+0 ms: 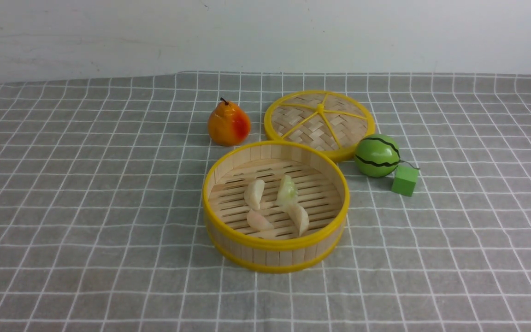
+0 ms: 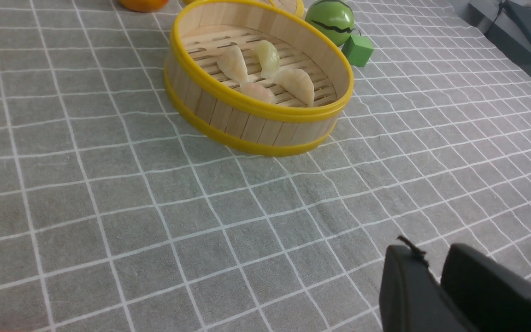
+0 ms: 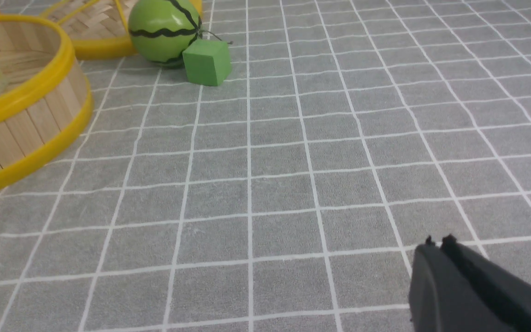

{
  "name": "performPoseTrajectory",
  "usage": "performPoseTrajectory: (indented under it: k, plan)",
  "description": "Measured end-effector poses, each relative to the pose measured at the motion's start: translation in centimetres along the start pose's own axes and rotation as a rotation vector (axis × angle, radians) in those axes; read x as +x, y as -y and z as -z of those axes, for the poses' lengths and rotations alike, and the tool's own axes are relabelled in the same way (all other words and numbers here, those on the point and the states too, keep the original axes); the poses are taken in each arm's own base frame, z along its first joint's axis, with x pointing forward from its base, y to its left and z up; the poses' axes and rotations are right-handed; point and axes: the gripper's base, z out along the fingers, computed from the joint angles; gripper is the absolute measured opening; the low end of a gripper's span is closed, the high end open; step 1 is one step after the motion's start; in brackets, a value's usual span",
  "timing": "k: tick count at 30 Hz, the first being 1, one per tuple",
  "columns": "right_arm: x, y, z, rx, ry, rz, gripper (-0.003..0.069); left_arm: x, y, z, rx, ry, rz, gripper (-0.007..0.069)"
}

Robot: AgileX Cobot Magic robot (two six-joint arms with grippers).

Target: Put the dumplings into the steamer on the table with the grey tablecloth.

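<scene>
Four dumplings (image 1: 277, 207) are contained in the steamer (image 1: 275, 252) on the bench (image 1: 85, 221). Behind it, lid (image 1: 319, 121), pear (image 1: 228, 123), watermelon (image 1: 377, 155) and cube (image 1: 404, 180) are placed. Left end effector (image 2: 436, 267): slightly parted, empty. Right end effector (image 3: 437, 244): closed, empty.

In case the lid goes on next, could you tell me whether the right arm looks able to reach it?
Probably yes: the lid lies flat behind the steamer, its top uncovered; only the melon sits at its right edge.
</scene>
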Motion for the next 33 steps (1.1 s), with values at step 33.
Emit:
performPoseTrajectory:
  k: [33]
  plan:
    - [0.02, -0.01, 0.02, 0.0, -0.007, -0.004, 0.0014, -0.02, -0.07, 0.0, -0.007, 0.003, -0.009, 0.0146]
